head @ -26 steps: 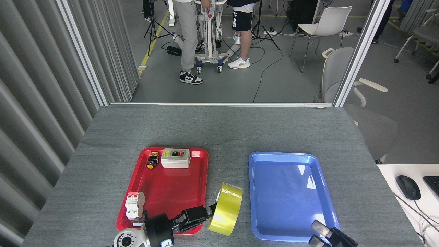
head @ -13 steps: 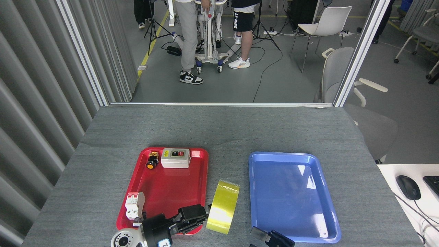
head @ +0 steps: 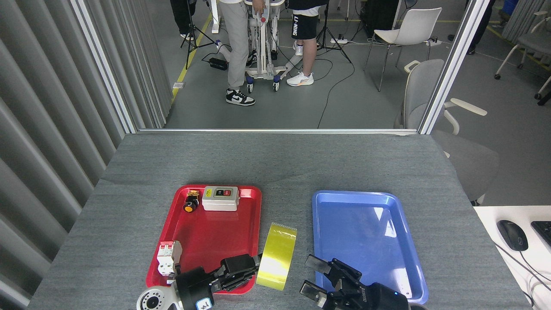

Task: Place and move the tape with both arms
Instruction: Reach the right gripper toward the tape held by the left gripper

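The tape (head: 276, 256), a glossy yellow roll, is held up above the grey table between the two trays, seen nearly edge-on. My left gripper (head: 253, 267) reaches in from the lower left over the red tray's front right corner and is shut on the roll's left side. Coming in from the bottom edge, my right gripper (head: 312, 277) is open, one finger (head: 317, 263) above the other, a short gap to the right of the tape and over the blue tray's front left corner. It touches nothing.
The red tray (head: 206, 241) holds a black-and-orange push button (head: 190, 202), a white switch box (head: 220, 198) and a white circuit breaker (head: 168, 257). The blue tray (head: 366, 232) holds nothing. A mouse (head: 512, 235) lies on a white desk at right. People stand beyond the table.
The tape has turned edge-on and shifted slightly left and up in my left gripper. My right gripper has come in from the lower right toward the tape.
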`<state>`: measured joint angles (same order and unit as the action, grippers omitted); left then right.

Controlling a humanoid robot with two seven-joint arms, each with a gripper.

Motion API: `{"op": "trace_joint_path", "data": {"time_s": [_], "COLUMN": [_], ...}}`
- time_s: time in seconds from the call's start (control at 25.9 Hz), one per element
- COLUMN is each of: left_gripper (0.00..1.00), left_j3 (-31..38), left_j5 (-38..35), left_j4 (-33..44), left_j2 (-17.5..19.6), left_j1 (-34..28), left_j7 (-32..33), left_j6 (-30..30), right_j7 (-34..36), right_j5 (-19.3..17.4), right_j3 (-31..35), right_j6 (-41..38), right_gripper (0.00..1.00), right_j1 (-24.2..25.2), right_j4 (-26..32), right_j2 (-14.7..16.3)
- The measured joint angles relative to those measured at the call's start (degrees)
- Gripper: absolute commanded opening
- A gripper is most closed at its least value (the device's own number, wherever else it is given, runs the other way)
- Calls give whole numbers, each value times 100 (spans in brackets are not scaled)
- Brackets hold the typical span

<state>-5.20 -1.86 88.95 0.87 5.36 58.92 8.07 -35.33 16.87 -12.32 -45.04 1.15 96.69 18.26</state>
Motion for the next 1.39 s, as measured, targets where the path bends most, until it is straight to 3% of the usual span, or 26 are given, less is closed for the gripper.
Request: {"op": "trace_joint_path", "data": {"time_s": [0.31, 0.58, 0.97, 1.39], "left_gripper": [10, 10, 10, 10], "left_j3": [52, 53, 65, 138], "left_j5": [-18, -46, -51, -51], "left_j4": [-15, -24, -35, -35], "left_j2": [9, 9, 9, 17], "left_j1": [0, 0, 0, 0], "left_j7": [-40, -49, -56, -56], "left_j6": [2, 2, 13, 13], "right_j7": [23, 37, 43, 46], "right_j5": [183, 216, 293, 369], "right_j3": [-148, -177, -169, -186], "right_j6": [0, 6, 65, 311], "right_gripper": [87, 75, 71, 58], "right_j1": [-169, -194, -223, -362], "right_j4": [-42, -86, -203, -297], "right_j2": [-247, -282, -324, -369]}}
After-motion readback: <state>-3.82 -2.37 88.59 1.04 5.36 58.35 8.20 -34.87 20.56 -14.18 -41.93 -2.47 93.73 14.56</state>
